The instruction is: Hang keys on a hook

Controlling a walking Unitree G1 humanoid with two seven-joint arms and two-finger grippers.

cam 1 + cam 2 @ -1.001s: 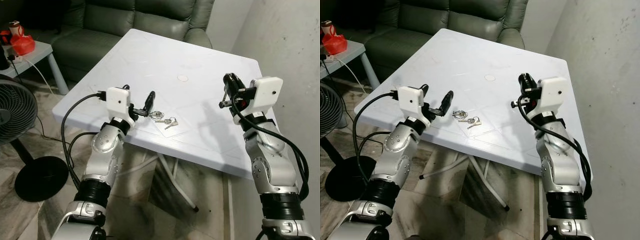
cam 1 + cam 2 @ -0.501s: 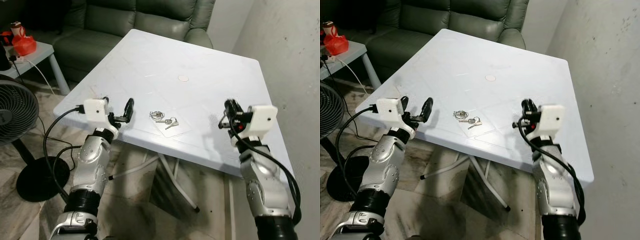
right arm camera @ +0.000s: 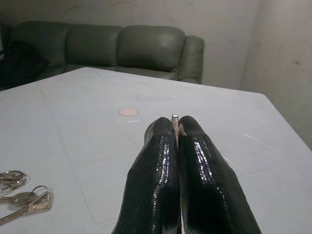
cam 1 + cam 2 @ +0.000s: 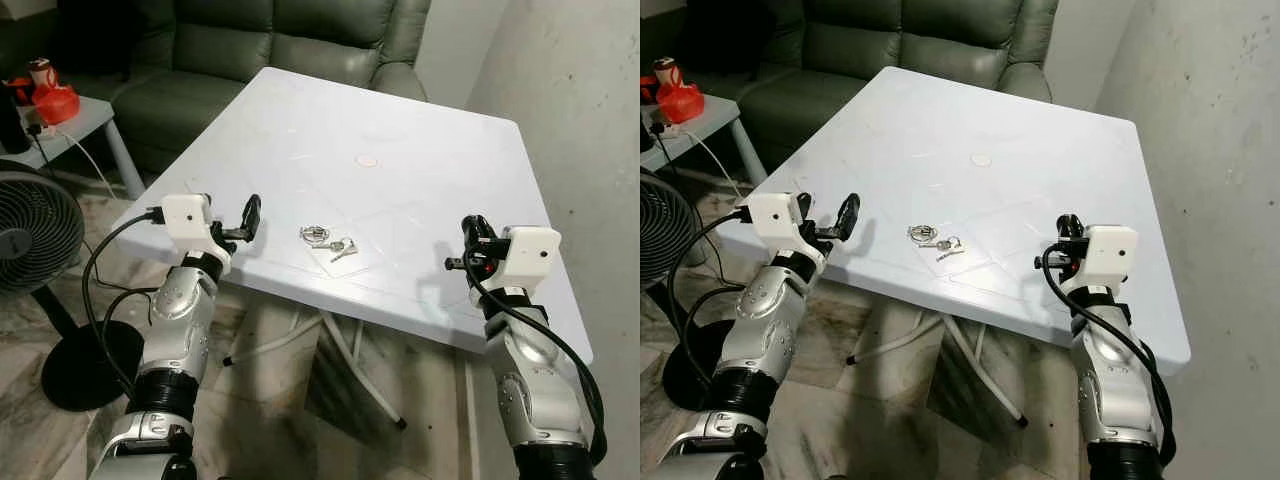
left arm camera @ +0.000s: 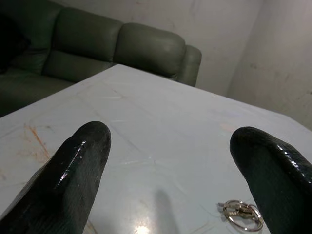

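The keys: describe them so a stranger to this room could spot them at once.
Start at the big white square table in front of the green sofa. Near its front edge, between the two robot arms, lies a small bunch of silver keys on rings. It is the only metal clutter there; the round pale disc farther back is flat and plain.

White table (image 4: 400,130), green sofa (image 4: 300,40) behind, black fan (image 4: 35,225) beside

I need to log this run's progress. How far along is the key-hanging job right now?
Nothing looks done: the keys lie on the white table, touched by neither gripper. In hand: the left gripper is open at the table's near edge, beside the keys; the right gripper is shut on a small, thin metal piece, above the table's near right part. Left: grasping, lifting and hanging the keys.
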